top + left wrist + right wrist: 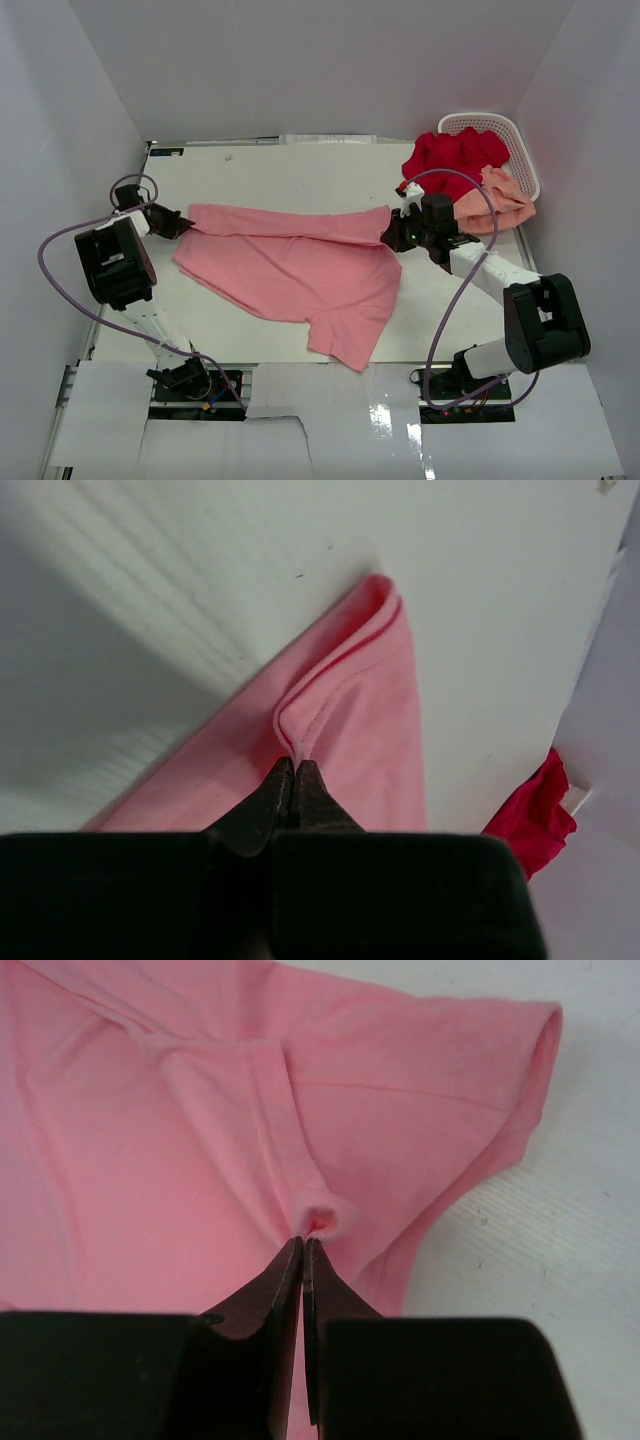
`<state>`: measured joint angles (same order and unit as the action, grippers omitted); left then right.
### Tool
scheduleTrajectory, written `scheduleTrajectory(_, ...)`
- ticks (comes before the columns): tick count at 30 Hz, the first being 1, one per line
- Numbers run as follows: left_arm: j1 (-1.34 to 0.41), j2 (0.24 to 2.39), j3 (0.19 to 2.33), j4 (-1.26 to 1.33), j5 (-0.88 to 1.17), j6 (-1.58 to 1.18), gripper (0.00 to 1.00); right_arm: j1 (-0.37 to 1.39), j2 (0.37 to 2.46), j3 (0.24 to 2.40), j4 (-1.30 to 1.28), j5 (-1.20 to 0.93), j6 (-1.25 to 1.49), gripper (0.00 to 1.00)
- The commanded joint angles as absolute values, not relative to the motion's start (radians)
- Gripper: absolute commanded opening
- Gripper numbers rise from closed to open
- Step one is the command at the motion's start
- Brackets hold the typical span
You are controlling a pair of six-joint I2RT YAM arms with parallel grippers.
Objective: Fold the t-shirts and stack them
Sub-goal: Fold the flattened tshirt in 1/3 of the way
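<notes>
A medium pink t-shirt [290, 265] lies stretched across the middle of the table, its upper edge pulled taut between both arms. My left gripper [183, 226] is shut on the shirt's left end; in the left wrist view [294, 763] a folded hem of pink cloth [340, 695] rises from the closed tips. My right gripper [392, 232] is shut on the shirt's right end, pinching a small pucker of fabric [330, 1218] at its tips [303, 1244]. A deep red t-shirt [452, 160] and a pale peach-salmon t-shirt [497, 200] lie crumpled at the back right.
A white perforated basket [512, 140] stands in the back right corner, the red shirt spilling over its near rim. White walls close in the table on the left, back and right. The red cloth [530, 815] also shows at the left wrist view's right edge.
</notes>
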<state>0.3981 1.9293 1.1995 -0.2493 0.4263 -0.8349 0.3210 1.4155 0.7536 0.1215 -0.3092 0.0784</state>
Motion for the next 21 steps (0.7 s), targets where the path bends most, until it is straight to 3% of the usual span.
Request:
scheduleTrajectory(1, 0.411, 1.836, 1.157, -0.218, 0.422, -0.821, 0.0, 0.325, 1.407, 0.741, 0.085, -0.264, 0.116, 0.08)
scheduleTrajectory(10, 0.426, 1.83, 1.127, -0.218, 0.411, -0.825, 0.0, 0.33, 1.483, 0.765, -0.112, -0.267, 0.167, 0.1)
scheduleTrajectory(11, 0.426, 1.832, 1.129, -0.218, 0.411, -0.827, 0.0, 0.33, 1.489, 0.779, -0.13, -0.262, 0.166, 0.19)
scheduleTrajectory(12, 0.428, 1.832, 1.131, -0.218, 0.41, -0.828, 0.0, 0.33, 1.497, 0.794, -0.153, -0.252, 0.169, 0.56)
scheduleTrajectory(14, 0.428, 1.83, 1.137, -0.221, 0.41, -0.83, 0.02, 0.33, 1.49, 0.834, -0.158, -0.204, 0.176, 0.69)
scheduleTrajectory(16, 0.428, 1.815, 1.141, -0.222, 0.4, -0.833, 0.16, 0.328, 1.471, 0.868, -0.158, -0.155, 0.186, 0.78)
scheduleTrajectory(17, 0.428, 1.806, 1.15, -0.221, 0.396, -0.83, 0.27, 0.327, 1.468, 0.906, -0.158, -0.128, 0.192, 0.78)
scheduleTrajectory(20, 0.428, 1.767, 1.175, -0.215, 0.365, -0.818, 0.47, 0.318, 1.492, 0.971, -0.16, -0.118, 0.193, 0.76)
scheduleTrajectory(21, 0.428, 1.763, 1.205, -0.216, 0.362, -0.813, 0.48, 0.314, 1.52, 1.014, -0.16, -0.12, 0.193, 0.75)
